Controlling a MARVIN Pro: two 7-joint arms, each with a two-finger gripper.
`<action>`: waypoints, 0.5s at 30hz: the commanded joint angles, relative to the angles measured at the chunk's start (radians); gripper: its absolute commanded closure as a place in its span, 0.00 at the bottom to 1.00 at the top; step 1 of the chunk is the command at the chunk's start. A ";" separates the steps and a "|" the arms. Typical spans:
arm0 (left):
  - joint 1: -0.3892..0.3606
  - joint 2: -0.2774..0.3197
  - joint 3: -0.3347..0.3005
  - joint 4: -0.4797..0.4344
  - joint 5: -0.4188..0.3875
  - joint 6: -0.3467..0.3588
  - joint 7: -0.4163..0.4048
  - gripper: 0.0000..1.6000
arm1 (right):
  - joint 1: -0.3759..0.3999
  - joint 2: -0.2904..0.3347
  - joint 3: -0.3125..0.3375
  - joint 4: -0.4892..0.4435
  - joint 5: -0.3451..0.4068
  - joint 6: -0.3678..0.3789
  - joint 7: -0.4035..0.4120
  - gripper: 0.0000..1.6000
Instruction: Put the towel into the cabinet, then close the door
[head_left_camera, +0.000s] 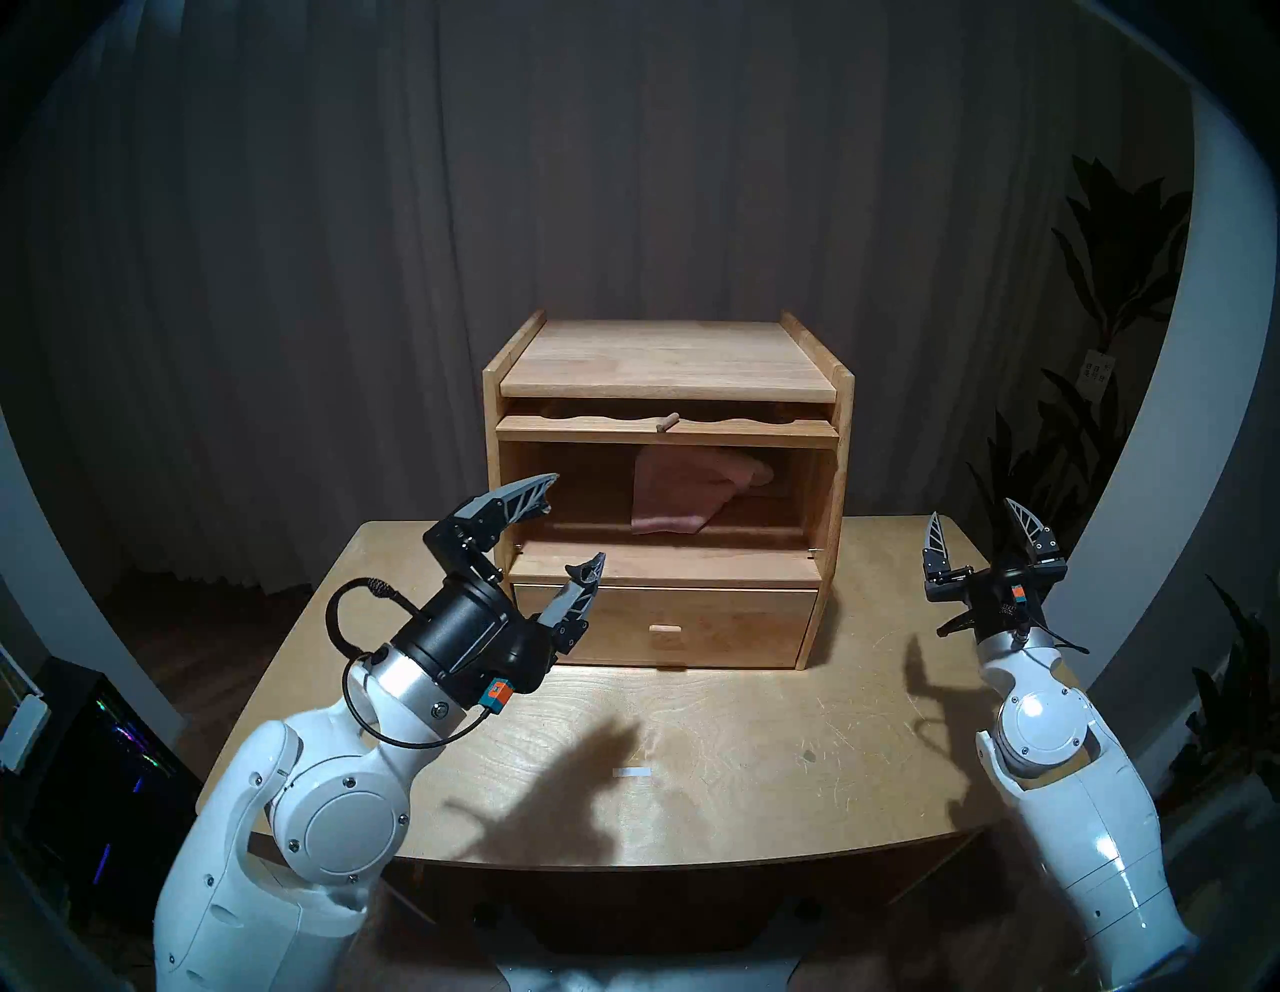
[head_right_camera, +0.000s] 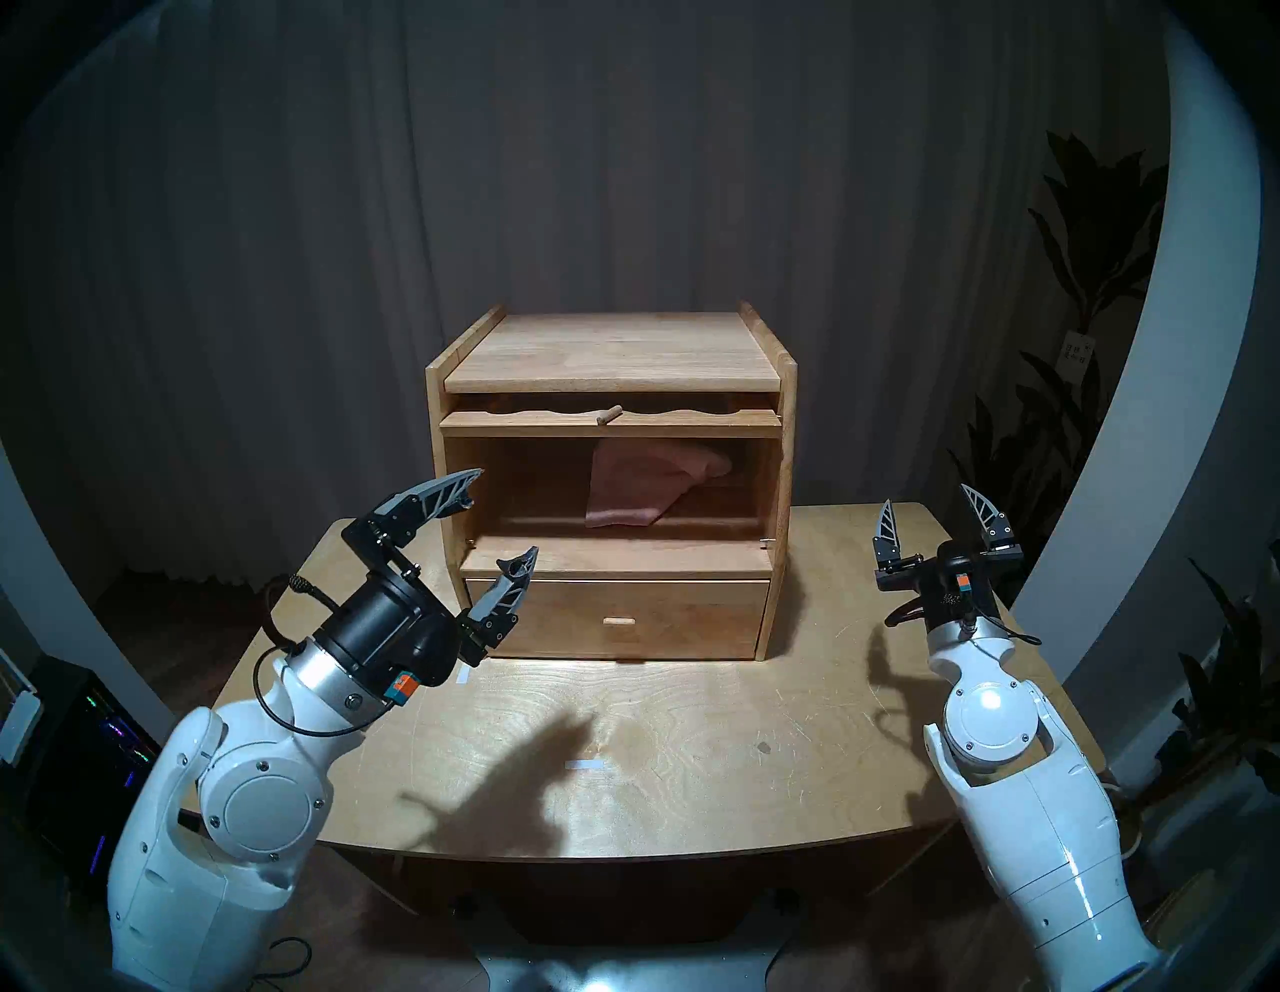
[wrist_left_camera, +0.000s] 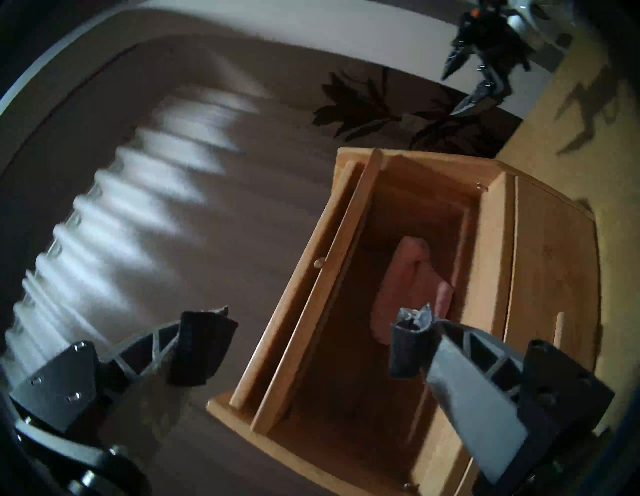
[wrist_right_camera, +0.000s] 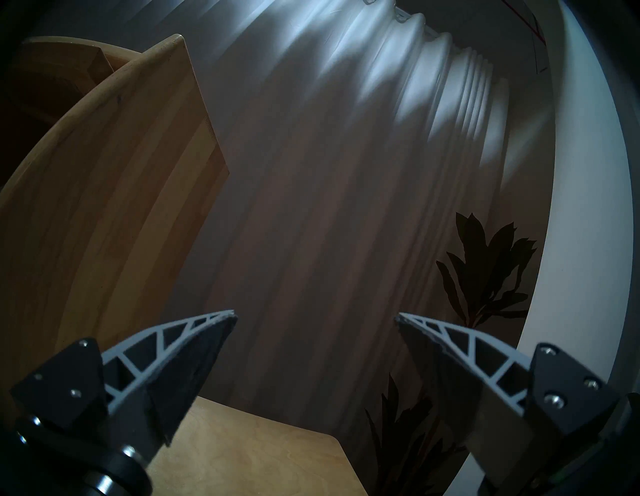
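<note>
The light wooden cabinet (head_left_camera: 665, 360) stands at the back of the table, its upper compartment open. The door (head_left_camera: 748, 431) is lifted flat under the top, its peg knob (head_left_camera: 668, 422) pointing up. A pink towel (head_left_camera: 682, 495) lies crumpled inside the compartment, right of centre; it also shows in the left wrist view (wrist_left_camera: 412, 277). My left gripper (head_left_camera: 575, 523) is open and empty in front of the compartment's left side, apart from the towel. My right gripper (head_left_camera: 971, 509) is open and empty, raised right of the cabinet. The bottom drawer (head_left_camera: 665, 627) is shut.
The wooden table (head_left_camera: 692, 762) carries a small white tape mark (head_left_camera: 632, 772). A grey curtain hangs behind the cabinet. A dark plant (head_left_camera: 1122, 277) stands at the right. A computer case (head_left_camera: 104, 762) sits on the floor at the left.
</note>
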 joint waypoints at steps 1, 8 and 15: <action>-0.106 0.108 -0.055 0.006 0.047 -0.074 -0.113 0.00 | 0.017 0.000 0.000 -0.010 -0.001 -0.018 -0.002 0.00; -0.176 0.141 -0.068 0.055 0.025 -0.091 -0.193 0.00 | 0.020 -0.001 -0.001 -0.005 -0.005 -0.023 -0.005 0.00; -0.254 0.073 -0.039 0.100 -0.067 -0.027 -0.248 0.00 | 0.022 -0.001 -0.002 -0.001 -0.010 -0.024 -0.006 0.00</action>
